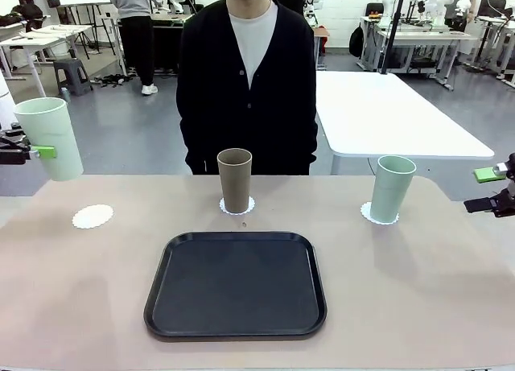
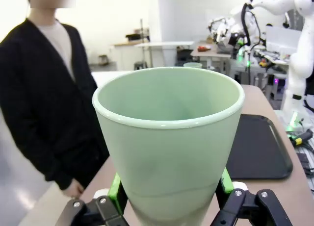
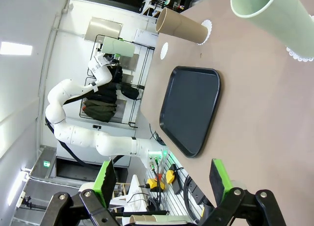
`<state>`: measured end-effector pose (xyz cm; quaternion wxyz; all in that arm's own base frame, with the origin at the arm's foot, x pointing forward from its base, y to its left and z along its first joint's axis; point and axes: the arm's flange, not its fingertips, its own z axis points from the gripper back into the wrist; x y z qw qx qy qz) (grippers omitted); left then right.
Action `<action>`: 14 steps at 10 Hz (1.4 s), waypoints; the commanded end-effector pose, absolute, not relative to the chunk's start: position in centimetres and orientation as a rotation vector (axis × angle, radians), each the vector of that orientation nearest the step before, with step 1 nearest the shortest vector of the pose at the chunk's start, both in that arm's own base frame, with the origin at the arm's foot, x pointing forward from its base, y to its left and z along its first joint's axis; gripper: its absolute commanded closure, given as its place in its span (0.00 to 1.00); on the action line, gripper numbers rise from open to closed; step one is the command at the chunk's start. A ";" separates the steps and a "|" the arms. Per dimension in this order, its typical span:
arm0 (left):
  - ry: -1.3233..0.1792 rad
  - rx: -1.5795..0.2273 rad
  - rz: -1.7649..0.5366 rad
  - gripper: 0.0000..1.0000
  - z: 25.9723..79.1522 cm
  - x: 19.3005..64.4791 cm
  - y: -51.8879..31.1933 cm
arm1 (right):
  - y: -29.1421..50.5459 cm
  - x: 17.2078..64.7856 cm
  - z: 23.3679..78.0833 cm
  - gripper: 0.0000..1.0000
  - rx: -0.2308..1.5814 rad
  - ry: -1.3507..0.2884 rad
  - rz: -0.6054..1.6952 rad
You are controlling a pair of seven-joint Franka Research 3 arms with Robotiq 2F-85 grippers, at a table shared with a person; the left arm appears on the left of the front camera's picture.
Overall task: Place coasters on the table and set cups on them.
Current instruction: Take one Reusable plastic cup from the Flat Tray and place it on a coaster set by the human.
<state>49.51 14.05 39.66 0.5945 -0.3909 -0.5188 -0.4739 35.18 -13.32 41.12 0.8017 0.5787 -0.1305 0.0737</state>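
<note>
Three thin white scalloped round coasters lie on the beige matte worktop (image 1: 80, 307), all on the far side of the black rounded-square plastic tray (image 1: 236, 285), which we take as our landmark. Directly beyond the tray's far edge we see the middle coaster (image 1: 237, 206) carrying the upright brown-taupe tapered tumbler (image 1: 235, 180). Beyond the tray's far right corner the right coaster (image 1: 378, 216) carries an upright pale mint green tumbler (image 1: 391, 188). Beyond the tray's far left corner the left coaster (image 1: 92, 216) lies bare.

A second pale mint green tumbler (image 1: 51, 138) hangs in the air well to the left of the tray and above worktop level, slightly tilted. We see the left hand (image 1: 39, 152) clamped on it; in the left wrist view the green pads (image 2: 115, 192) press both sides of its lower wall, with the left hand (image 2: 169, 206) rising from below.

Well to the right of the tray, the right hand (image 1: 497, 187) holds nothing; in the right wrist view the right hand (image 3: 164, 179) has its fingers wide apart.

A person in a black cardigan (image 1: 245, 89) stands beyond the tray, at the worktop's far edge.
</note>
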 end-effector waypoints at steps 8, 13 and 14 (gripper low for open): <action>-1.228 -0.892 -1.094 0.15 39.3 49.6 14.0 | -13.2 35.3 41.1 0.00 1.261 -0.298 0.167; -1.161 -0.959 -1.203 0.15 33.7 55.9 14.2 | -13.2 35.3 41.1 0.00 1.261 -0.298 0.167; -1.146 -0.970 -1.196 0.15 32.7 56.1 14.5 | -13.2 35.3 41.1 0.00 1.261 -0.298 0.167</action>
